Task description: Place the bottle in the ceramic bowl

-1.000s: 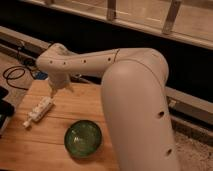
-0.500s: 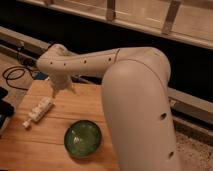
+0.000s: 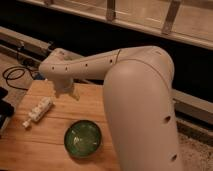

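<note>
The small white ridged bottle (image 3: 38, 112) lies on its side at the left of the wooden table (image 3: 50, 150). Near the table's front stands the glossy green ceramic bowl (image 3: 82, 138), with nothing in it. My gripper (image 3: 65, 94) hangs above the table's back part, just right of and behind the bottle and not touching it. It is open, with nothing between its fingers (image 3: 76, 95). The bowl sits nearer the camera than the gripper, a little to its right.
My big white arm (image 3: 140, 100) fills the right half of the view and hides the table's right side. Black cables (image 3: 12, 75) lie on the floor at the left. A dark object (image 3: 4, 107) sits at the left edge. A railing runs along the back.
</note>
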`<action>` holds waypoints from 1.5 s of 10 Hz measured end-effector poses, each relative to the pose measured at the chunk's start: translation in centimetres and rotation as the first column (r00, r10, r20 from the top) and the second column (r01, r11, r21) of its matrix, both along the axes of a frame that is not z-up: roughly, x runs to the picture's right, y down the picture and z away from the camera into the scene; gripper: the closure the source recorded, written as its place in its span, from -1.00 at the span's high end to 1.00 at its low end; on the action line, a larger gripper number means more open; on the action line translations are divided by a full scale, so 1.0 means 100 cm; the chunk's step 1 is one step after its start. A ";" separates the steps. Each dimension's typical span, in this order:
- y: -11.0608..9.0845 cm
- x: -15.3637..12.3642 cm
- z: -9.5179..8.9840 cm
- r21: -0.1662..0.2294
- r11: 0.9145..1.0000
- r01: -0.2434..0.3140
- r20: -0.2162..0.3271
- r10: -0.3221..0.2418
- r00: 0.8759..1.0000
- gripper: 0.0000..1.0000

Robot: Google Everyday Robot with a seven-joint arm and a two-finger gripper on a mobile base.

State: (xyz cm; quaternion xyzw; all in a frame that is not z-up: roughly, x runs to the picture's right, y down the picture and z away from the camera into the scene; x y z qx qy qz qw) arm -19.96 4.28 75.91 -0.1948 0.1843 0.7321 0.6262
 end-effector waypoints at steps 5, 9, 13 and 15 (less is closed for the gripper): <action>0.001 0.001 0.000 -0.003 1.000 -0.017 -0.010 0.017 1.000 0.30; 0.006 0.029 -0.006 0.004 1.000 -0.018 -0.004 0.018 1.000 0.30; 0.004 -0.002 -0.002 -0.002 1.000 0.006 0.044 -0.006 0.999 0.30; 0.002 -0.025 0.001 -0.002 1.000 0.028 0.072 -0.028 0.997 0.30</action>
